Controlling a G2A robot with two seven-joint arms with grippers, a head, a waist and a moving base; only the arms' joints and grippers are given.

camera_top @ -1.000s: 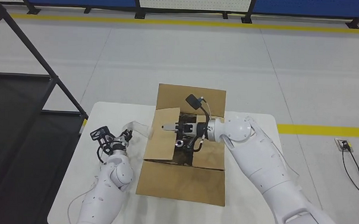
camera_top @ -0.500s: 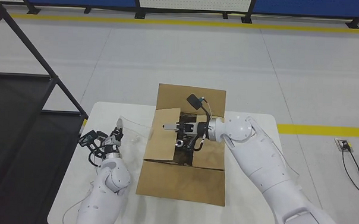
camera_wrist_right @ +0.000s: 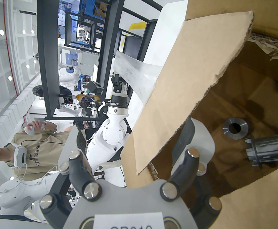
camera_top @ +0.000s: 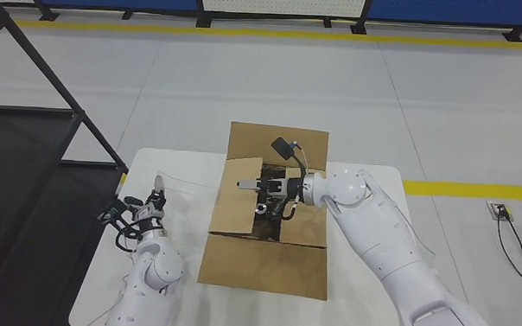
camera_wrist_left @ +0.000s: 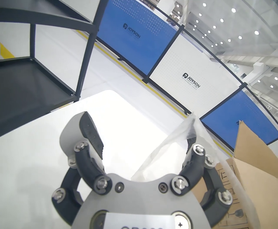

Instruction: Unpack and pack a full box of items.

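Box [camera_top: 262, 267]: open, in the middle of the table [camera_wrist_left: 32, 147], from close to the near edge to the far edge. Its far flap reaches past that edge.
Left gripper [camera_wrist_left: 139, 130]: over the table's left edge, toward the far-left corner, well apart from the box. The fingers are spread wide and clamp nothing.
Film [camera_wrist_left: 173, 138]: a clear plastic sheet, draped against one finger of the left gripper and trailing across the table to the box's left side.
Right gripper [camera_wrist_right: 133, 130]: at the box mouth, released. One finger sits outside the raised left flap [camera_wrist_right: 195, 65] and the other inside, so the flap stands between them ungripped.
Ring [camera_wrist_right: 235, 129]: metal, on the box floor, with its bore facing up.
Ribbed part [camera_wrist_right: 260, 149]: dark, lying on its side just beside the ring, long axis flat along the floor.
Key relation: both parts lie below and beyond the right gripper, on the inner side of the flap. The right arm is clearly nearer. Reaching them probably means clearing the flap first, then descending.
Stage: unpacking appears under way, with the film out and the parts still inside.
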